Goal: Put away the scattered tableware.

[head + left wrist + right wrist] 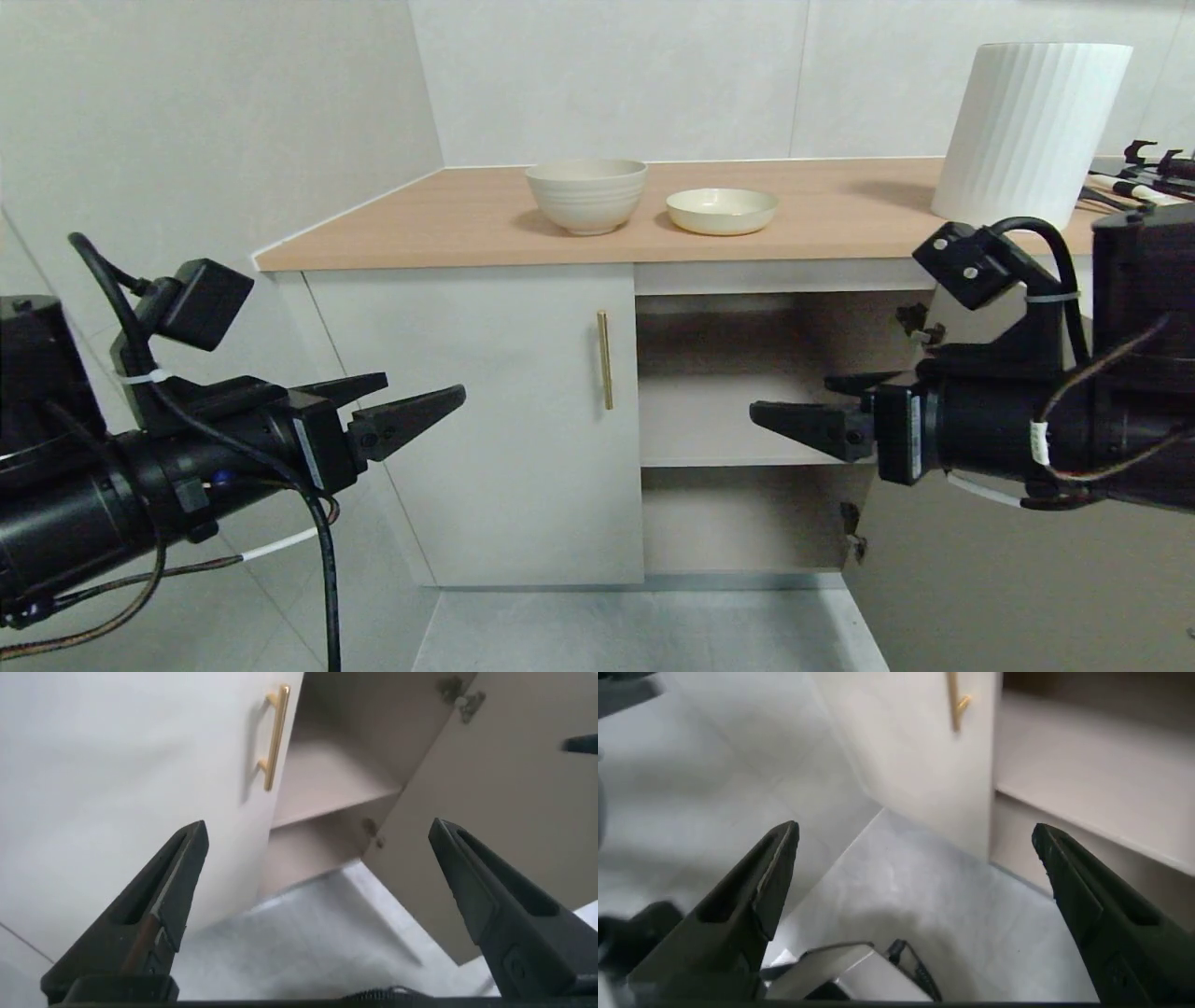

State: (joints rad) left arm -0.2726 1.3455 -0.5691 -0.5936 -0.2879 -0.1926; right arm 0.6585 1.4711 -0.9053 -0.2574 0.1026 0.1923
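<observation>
A ribbed cream bowl (585, 194) and a shallow cream dish (721, 210) stand side by side on the wooden countertop (420, 229), in the head view. Below counter height, my left gripper (420, 392) hangs open and empty in front of the closed cabinet door (485, 420). My right gripper (792, 397) is also open and empty, held before the open cabinet compartment with its bare shelf (719, 425). The left wrist view has the left gripper (318, 831) wide open toward the cabinet; in the right wrist view the right gripper (913, 833) is spread over the floor.
A tall white ribbed cylinder (1027, 131) stands at the counter's right, with dark utensils (1134, 182) beyond it. The closed door carries a gold handle (605, 359). The right cabinet door (980, 579) is swung open toward me. Grey floor (635, 635) lies below.
</observation>
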